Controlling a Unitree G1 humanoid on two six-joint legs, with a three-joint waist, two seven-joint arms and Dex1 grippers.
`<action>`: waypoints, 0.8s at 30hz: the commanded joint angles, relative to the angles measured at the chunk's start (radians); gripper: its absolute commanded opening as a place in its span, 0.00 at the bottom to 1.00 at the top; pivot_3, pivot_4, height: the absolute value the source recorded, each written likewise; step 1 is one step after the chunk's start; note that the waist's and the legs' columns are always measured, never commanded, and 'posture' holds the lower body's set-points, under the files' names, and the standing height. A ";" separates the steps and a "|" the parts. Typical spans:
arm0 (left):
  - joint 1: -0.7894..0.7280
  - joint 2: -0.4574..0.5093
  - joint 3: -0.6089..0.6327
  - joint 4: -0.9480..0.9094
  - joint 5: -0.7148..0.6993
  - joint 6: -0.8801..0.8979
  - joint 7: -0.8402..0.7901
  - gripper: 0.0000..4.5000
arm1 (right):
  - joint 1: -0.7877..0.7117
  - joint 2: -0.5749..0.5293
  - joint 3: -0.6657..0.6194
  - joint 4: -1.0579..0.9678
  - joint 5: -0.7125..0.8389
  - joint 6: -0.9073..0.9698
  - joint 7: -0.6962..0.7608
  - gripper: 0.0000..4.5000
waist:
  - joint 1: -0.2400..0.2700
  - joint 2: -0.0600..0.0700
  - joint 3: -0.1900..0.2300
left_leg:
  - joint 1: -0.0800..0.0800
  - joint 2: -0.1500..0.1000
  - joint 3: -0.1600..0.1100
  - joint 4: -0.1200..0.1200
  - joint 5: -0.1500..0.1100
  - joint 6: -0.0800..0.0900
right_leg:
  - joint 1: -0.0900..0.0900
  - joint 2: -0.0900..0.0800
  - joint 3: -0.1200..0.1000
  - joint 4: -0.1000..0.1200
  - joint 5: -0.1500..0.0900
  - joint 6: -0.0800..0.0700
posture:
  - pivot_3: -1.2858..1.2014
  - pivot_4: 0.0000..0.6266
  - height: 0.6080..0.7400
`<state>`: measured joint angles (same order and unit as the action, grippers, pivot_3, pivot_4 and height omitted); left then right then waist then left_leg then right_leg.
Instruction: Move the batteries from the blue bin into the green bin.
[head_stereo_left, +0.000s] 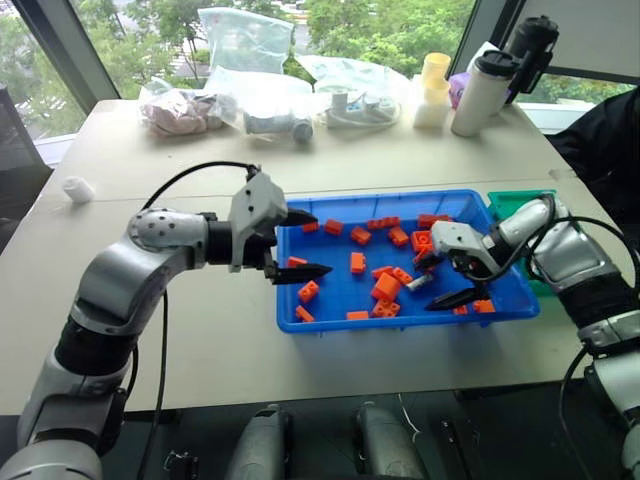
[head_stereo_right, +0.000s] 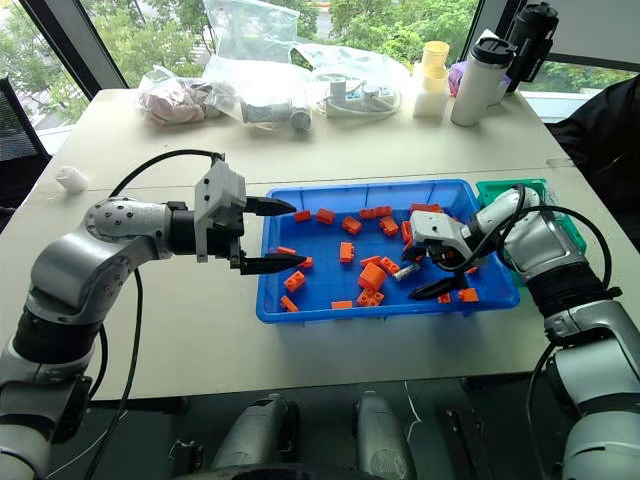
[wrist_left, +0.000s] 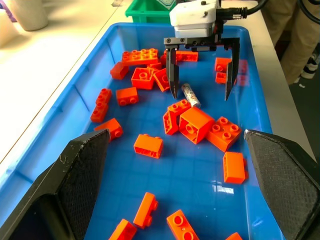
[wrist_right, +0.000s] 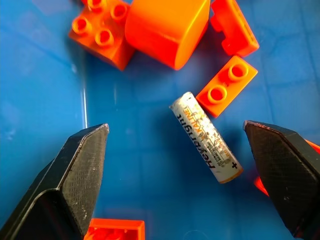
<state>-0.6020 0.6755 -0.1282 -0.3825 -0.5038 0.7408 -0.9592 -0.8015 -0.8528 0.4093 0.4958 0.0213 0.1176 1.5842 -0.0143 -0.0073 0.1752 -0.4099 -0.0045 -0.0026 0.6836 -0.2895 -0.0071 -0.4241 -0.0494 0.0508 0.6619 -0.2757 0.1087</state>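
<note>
A silver battery (wrist_right: 206, 136) lies flat on the floor of the blue bin (head_stereo_left: 410, 320), among orange bricks. My right gripper (wrist_left: 201, 96) points down over it, open, with one finger on each side of the battery and not touching it. In the left eye view the battery (head_stereo_left: 419, 283) shows just left of that gripper (head_stereo_left: 434, 283). My left gripper (head_stereo_left: 318, 243) hovers open and empty over the bin's left end, pointing right. The green bin (head_stereo_left: 515, 203) stands against the blue bin's far right corner, partly hidden behind my right arm.
Several orange bricks (head_stereo_left: 386, 287) are scattered over the blue bin's floor, some close beside the battery. At the table's back stand plastic bags (head_stereo_left: 245, 95), a white bottle (head_stereo_left: 480, 92) and a black one (head_stereo_left: 530, 45). A person's dark sleeve (head_stereo_left: 605, 140) is at the right.
</note>
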 joint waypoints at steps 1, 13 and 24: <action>-0.007 0.013 0.036 -0.036 -0.019 0.003 0.008 1.00 | -0.032 0.024 0.026 0.092 -0.081 -0.099 -0.007 0.71 | 0.001 0.000 0.000 | 0.000 0.000 0.000 0.000 0.000 0.000 | 0.000 0.000 0.000 0.000 0.000 0.000 | 0.52 0.24 1.00; -0.012 0.024 0.035 -0.034 -0.024 0.000 0.002 1.00 | -0.060 0.011 -0.026 0.101 -0.163 -0.169 -0.081 0.01 | 0.002 -0.001 0.000 | 0.002 0.000 -0.001 0.000 0.000 -0.001 | 0.002 0.000 0.000 0.000 0.000 0.000 | 0.52 0.24 1.00; -0.091 -0.124 -0.023 0.089 -0.010 -0.096 -0.012 1.00 | 0.054 -0.095 -0.521 -0.321 0.100 0.519 -0.373 0.01 | 0.003 0.000 0.000 | 0.001 -0.001 -0.001 0.000 0.000 -0.001 | 0.001 -0.001 0.000 0.001 0.000 0.000 | 0.52 0.24 1.00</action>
<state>-0.6691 0.5869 -0.1519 -0.3148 -0.5113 0.6831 -0.9808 -0.7539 -0.9308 0.0002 0.2131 0.0797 0.5302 1.2970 -0.0110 -0.0070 0.1753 -0.4090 -0.0050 -0.0033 0.6833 -0.2892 -0.0078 -0.4229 -0.0504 0.0504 0.6624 -0.2757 0.1087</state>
